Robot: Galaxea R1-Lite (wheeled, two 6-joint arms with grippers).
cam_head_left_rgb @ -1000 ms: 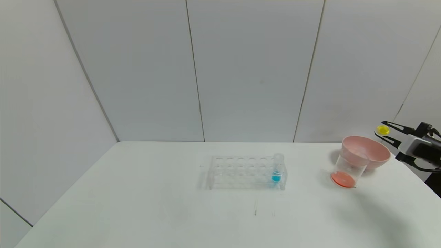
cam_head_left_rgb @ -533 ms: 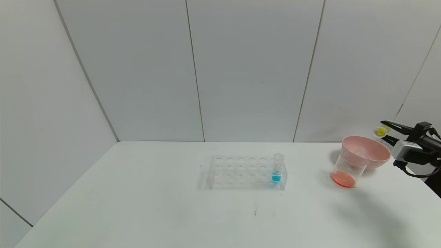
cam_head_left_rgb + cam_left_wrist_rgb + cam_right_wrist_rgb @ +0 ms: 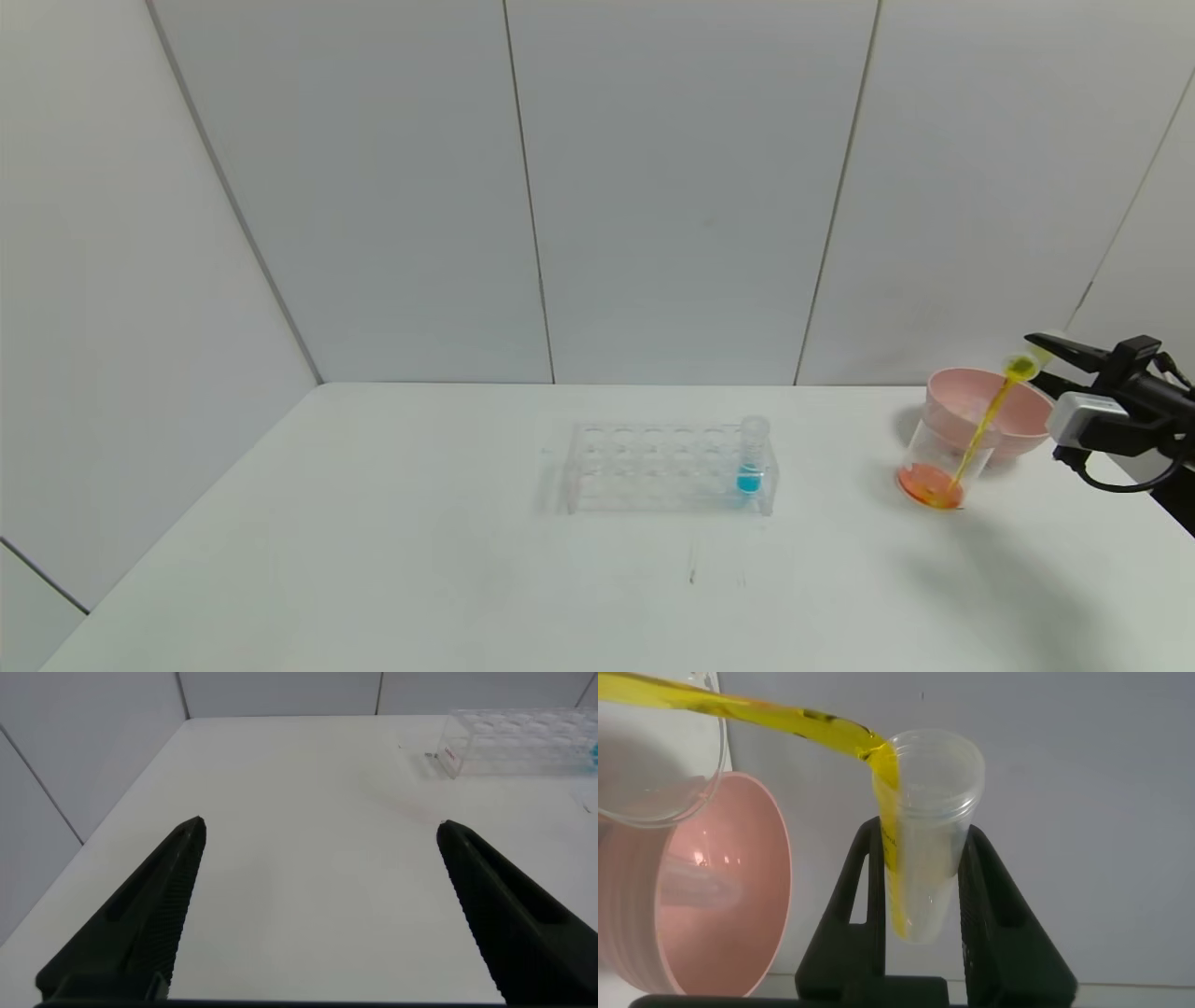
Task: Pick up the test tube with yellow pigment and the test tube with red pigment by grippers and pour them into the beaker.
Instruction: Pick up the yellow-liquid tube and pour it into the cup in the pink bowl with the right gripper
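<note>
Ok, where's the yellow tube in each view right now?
Head view: far right, yellow tube tipped in the right hand, pouring into the beaker.
Left wrist view: not in it.
Right wrist view: centre, between the fingers.
Shared landmark: pink bowl.

Clear glossy plastic test tube with yellow pigment (image 3: 929, 831), matt black right gripper (image 3: 920, 905), transparent smooth beaker (image 3: 943, 457), glossy pink bowl (image 3: 729, 905), clear tube rack (image 3: 653, 467), smooth matt white table (image 3: 467, 579)

Yellow tube (image 3: 926, 831) tipped, pouring, beaker (image 3: 941, 464) w/ orange liquid, upright
</note>
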